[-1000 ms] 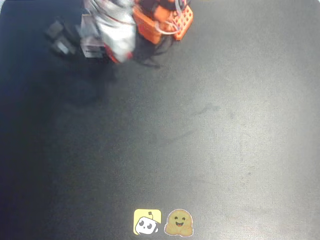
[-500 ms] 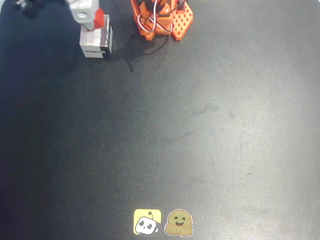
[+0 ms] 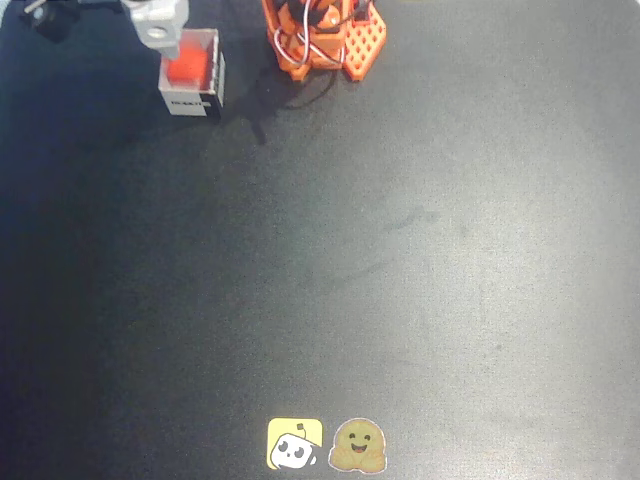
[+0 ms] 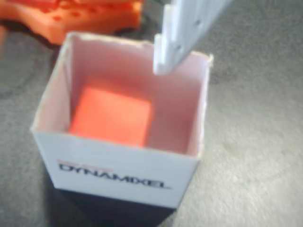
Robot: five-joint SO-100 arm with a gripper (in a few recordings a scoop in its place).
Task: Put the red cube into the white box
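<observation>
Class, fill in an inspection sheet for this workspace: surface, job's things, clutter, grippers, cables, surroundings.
Surface: dark mat, faint scuffs.
Job's things: red cube lies inside the white box, on its floor; the box stands upright near the mat's top-left in the overhead view.
Clutter: two stickers at the bottom edge.
Grippers: gripper above the box, holding nothing; one finger shows over the rim.
Cables: white wires at the orange arm base.
Surroundings: nothing seen.
</observation>
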